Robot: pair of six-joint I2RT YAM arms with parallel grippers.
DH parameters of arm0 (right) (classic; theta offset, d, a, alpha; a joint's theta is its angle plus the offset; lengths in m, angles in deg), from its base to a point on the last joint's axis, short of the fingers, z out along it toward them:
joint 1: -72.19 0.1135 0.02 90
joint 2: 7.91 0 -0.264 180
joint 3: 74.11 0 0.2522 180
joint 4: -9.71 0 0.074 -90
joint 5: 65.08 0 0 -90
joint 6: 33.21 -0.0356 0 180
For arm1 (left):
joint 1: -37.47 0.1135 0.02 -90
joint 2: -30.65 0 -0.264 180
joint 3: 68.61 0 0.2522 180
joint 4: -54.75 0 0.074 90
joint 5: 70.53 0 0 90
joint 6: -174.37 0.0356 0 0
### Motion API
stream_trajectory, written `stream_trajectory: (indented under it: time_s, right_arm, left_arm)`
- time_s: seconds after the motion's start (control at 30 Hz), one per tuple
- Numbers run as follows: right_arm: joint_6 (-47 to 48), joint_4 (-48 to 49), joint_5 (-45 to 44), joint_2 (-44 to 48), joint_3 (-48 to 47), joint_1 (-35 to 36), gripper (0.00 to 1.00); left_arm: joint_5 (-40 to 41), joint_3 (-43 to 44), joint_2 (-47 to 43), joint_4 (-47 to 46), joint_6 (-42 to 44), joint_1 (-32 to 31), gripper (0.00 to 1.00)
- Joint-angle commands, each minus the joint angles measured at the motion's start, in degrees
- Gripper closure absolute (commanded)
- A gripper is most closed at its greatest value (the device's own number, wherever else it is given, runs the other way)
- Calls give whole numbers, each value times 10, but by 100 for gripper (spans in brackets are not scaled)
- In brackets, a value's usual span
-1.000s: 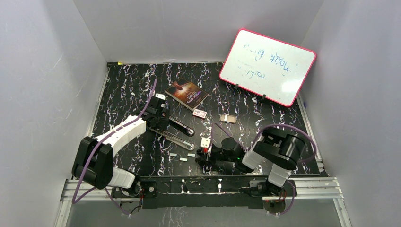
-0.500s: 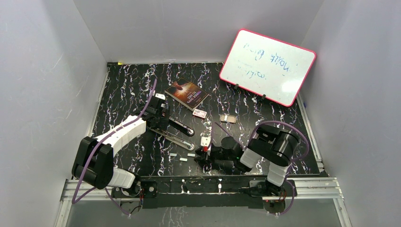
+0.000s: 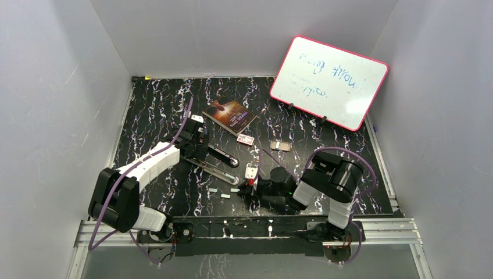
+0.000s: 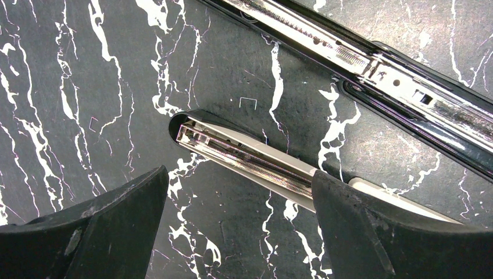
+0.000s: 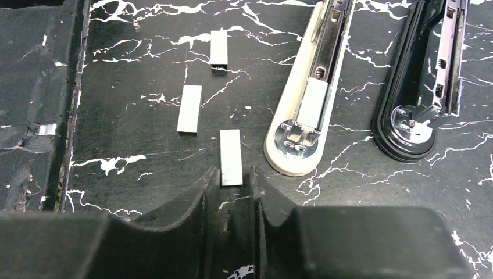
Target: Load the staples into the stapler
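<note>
The stapler (image 3: pixel 221 164) lies opened flat: a white magazine arm (image 5: pixel 305 104) with its chrome channel up, and a second, black stapler lies beside it. Three staples strips lie loose in front of it (image 5: pixel 189 108), (image 5: pixel 219 47), (image 5: pixel 231 157). My right gripper (image 5: pixel 235 174) is low on the table. Its jaws are narrowed to little more than the nearest strip's width and flank that strip's near end, with a thin gap on the right. The strip lies flat. My left gripper (image 4: pixel 239 174) stands wide open over the white stapler's far end (image 4: pixel 250 157), the right finger (image 4: pixel 395 232) covering part of the rail.
A small white-and-red box (image 3: pixel 246 139) and a grey tray (image 3: pixel 280 145) lie behind the stapler. A book (image 3: pixel 231 115) sits further back, a pink-framed whiteboard (image 3: pixel 328 81) leans at the back right. The arms' metal mounting rail (image 3: pixel 244 224) runs along the near edge.
My right arm has edged left toward the staples and its jaws have narrowed round the nearest strip's end. The left arm and stapler have not moved.
</note>
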Motion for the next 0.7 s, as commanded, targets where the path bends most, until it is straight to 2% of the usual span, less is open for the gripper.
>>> stream_trajectory:
  time_s: [0.0,0.23,0.33,0.47,0.67]
  right_arm:
    - [0,-4,0,-5,-7,-6,71]
    - [-17,-9,-7,37,-4,-6,92]
    - [-22,-60,4,92,-27,-6,97]
    - [-33,-140,13,154,-76,-6,100]
    - [-74,-262,-54,182,-150,-6,100]
  left_arm:
    - [10,-5,-8,2,4,-4,8]
    - [12,-6,-8,1,5,-5,8]
    - [12,-6,-8,1,5,-6,8]
    - [13,-5,-8,1,5,-6,8]
    - [12,-5,-8,2,4,-6,8]
